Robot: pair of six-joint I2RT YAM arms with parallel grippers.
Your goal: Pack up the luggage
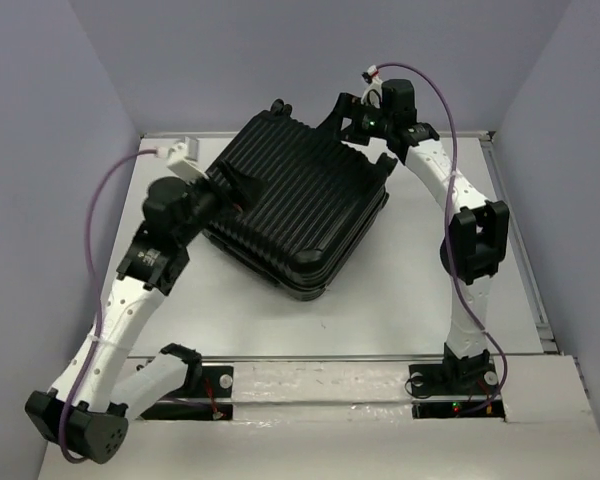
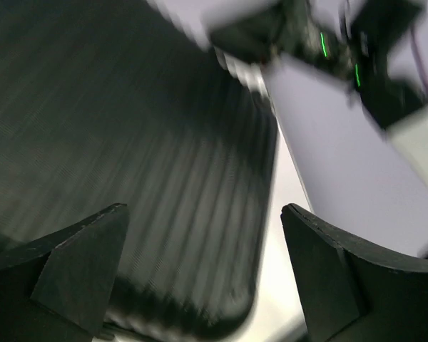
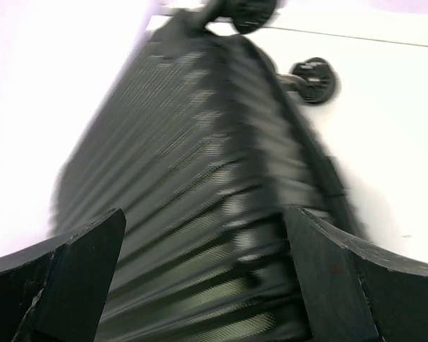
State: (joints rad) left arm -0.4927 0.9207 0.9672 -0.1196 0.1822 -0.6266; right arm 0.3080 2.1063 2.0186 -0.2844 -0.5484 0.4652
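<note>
The luggage (image 1: 300, 205) is a black ribbed hard-shell suitcase lying closed and skewed in the middle of the table, its wheels toward the back. My left gripper (image 1: 242, 190) is open and empty just over the suitcase's left edge. In the left wrist view the ribbed shell (image 2: 143, 157) fills the space beyond the spread fingers. My right gripper (image 1: 358, 122) is open and empty over the middle of the suitcase's far edge. The right wrist view looks along the shell (image 3: 200, 192) toward two caster wheels (image 3: 310, 75).
The white table (image 1: 400, 290) has grey walls on the left, back and right. A raised rail (image 1: 520, 250) runs along the right edge. The arm bases sit at the near edge. The right arm shows in the left wrist view (image 2: 385, 78).
</note>
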